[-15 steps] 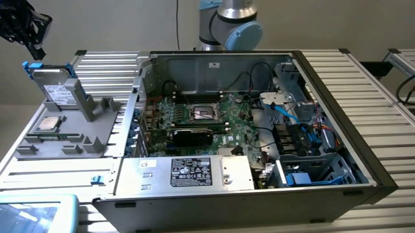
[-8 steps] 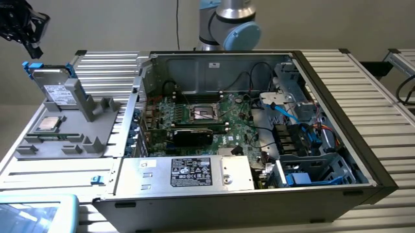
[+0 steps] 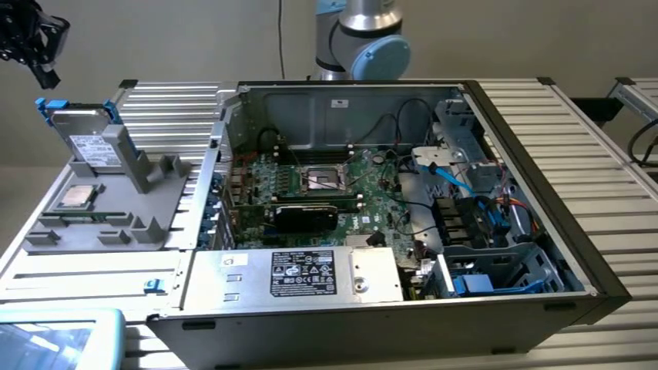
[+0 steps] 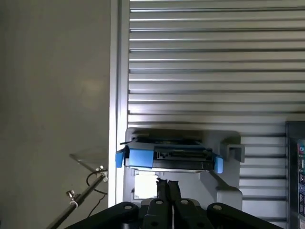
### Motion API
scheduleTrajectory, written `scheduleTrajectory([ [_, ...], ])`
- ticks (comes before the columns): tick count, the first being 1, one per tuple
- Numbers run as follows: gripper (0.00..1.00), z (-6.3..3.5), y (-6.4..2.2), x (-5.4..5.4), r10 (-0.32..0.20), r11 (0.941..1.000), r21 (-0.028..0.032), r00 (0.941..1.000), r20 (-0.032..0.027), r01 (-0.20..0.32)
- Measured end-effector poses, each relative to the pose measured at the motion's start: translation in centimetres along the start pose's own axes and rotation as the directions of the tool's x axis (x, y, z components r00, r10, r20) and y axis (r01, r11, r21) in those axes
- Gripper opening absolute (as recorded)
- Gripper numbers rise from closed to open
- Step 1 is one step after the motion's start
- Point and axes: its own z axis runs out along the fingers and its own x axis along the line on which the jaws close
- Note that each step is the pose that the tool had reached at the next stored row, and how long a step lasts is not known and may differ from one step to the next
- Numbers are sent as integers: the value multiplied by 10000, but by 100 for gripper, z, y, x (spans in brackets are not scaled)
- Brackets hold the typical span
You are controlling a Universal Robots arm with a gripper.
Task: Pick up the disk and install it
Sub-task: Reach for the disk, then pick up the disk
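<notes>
The disk [image 3: 91, 137] is a silver-grey drive with a white label and blue rails. It stands on edge in a grey holder [image 3: 144, 173] at the exterior view's left. My gripper [image 3: 45, 77] hangs above it and a little further to the exterior view's left, apart from it. In the wrist view the disk [image 4: 169, 157] appears edge-on, with blue rail ends on both sides. The gripper [image 4: 167, 187] has its black fingers pressed together just short of the disk, shut with nothing between them.
An open computer case [image 3: 535, 154] fills the middle, with a motherboard [image 3: 319, 185], cables and a drive cage [image 3: 494, 266] at the exterior view's right. A grey box with a black label [image 3: 303, 274] sits in front. A small silver chip [image 3: 77, 196] lies on the holder.
</notes>
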Motion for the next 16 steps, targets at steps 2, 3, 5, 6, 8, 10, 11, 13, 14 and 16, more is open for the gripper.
scheduleTrajectory([
  [2,11,2,15,55,-9,10000,1,10000,-1,9],
  [3,11,3,22,81,-14,10000,1,10000,-1,14],
  [5,11,7,50,122,-24,10000,2,10000,1,24],
  [6,11,9,73,132,-27,10000,3,10000,-1,27],
  [8,11,14,120,150,-33,10000,4,10000,-1,33],
  [10,11,20,157,162,-40,10000,4,10000,-1,40],
  [11,11,23,169,165,-42,10000,4,10000,-3,42],
  [13,11,24,173,166,-43,10000,5,10000,-4,43],
  [14,11,24,173,166,-43,10000,4,10000,-5,43],
  [16,11,24,174,166,-43,10000,4,10000,-6,43],
])
